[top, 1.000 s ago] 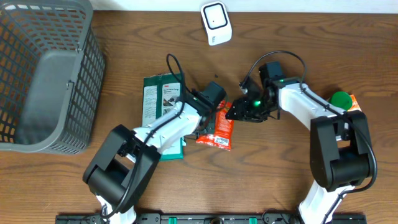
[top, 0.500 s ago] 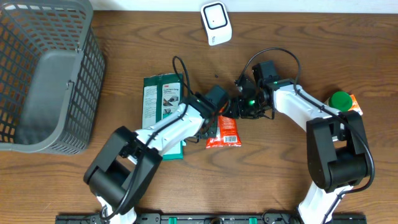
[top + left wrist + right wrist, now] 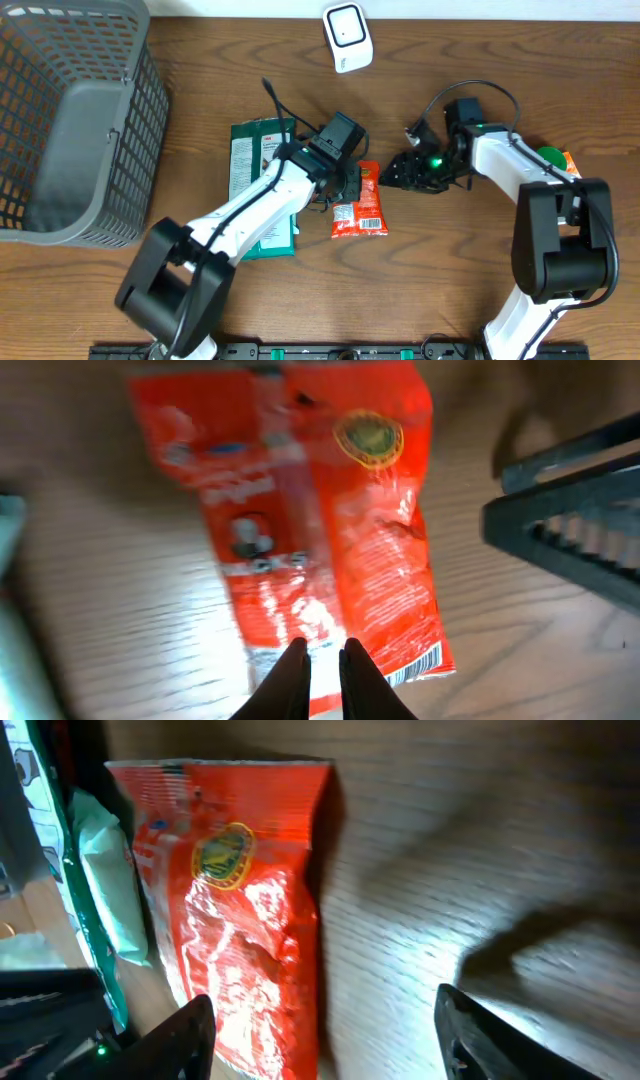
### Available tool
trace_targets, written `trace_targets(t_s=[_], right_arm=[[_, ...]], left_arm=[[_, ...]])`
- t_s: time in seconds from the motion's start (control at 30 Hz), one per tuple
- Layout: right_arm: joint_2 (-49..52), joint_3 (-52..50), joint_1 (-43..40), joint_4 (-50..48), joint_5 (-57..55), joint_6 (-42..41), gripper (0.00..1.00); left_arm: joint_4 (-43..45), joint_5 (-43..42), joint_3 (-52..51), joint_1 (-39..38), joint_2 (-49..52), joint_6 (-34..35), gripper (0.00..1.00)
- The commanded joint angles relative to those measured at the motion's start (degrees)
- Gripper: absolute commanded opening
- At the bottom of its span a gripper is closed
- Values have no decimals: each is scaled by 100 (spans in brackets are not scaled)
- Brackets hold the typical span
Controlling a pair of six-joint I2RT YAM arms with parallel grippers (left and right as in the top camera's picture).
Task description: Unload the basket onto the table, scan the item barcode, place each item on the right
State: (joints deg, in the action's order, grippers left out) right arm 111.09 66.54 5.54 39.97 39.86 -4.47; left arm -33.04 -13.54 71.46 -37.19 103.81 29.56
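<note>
Since a second ago my right gripper (image 3: 398,178) has drawn back to the right, and the red snack packet (image 3: 361,202) has swung round to lie lengthwise on the wooden table (image 3: 450,290). The right jaws gape wide, just beside the packet's right edge and clear of it. My left gripper (image 3: 320,665) is shut above the packet's edge. The white scanner (image 3: 346,38) stands well apart, near the table's far edge.

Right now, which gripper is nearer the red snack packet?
Left. The left gripper is shut over the red snack packet's edge; the right gripper hovers open just beside it.
</note>
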Motion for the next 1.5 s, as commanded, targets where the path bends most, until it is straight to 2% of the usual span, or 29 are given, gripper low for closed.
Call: trace_targets(t_s=[0.0,0.23,0.53,0.6,0.8,1.03,1.23,1.47], right_arm=[[-111,-31,-48,90,164,201,64],[-109,-35,-44,234,166,201,69],[-94,-236,63,50,610,144,67],[-94,-411,127,-199,616,-9,65],[-94,-1187,361,-1784,1167,-855,54],[-92,-1696,616,-3025,1169,-1574,51],[-94,-1742,787,-3320,1165,-1565,39],[-94,-1742,782,-3359,1119,-1366,31]], left_arm=[[17,-358,33,26,481,-98,14],[11,-221,28,26,839,-103,14],[-94,74,11,26,841,-107,14],[-98,85,2,26,841,-149,14],[-164,269,0,26,844,-146,14],[-76,291,-181,26,855,-146,14],[-44,376,-262,26,855,-144,14],[2,372,-184,26,811,-267,14]])
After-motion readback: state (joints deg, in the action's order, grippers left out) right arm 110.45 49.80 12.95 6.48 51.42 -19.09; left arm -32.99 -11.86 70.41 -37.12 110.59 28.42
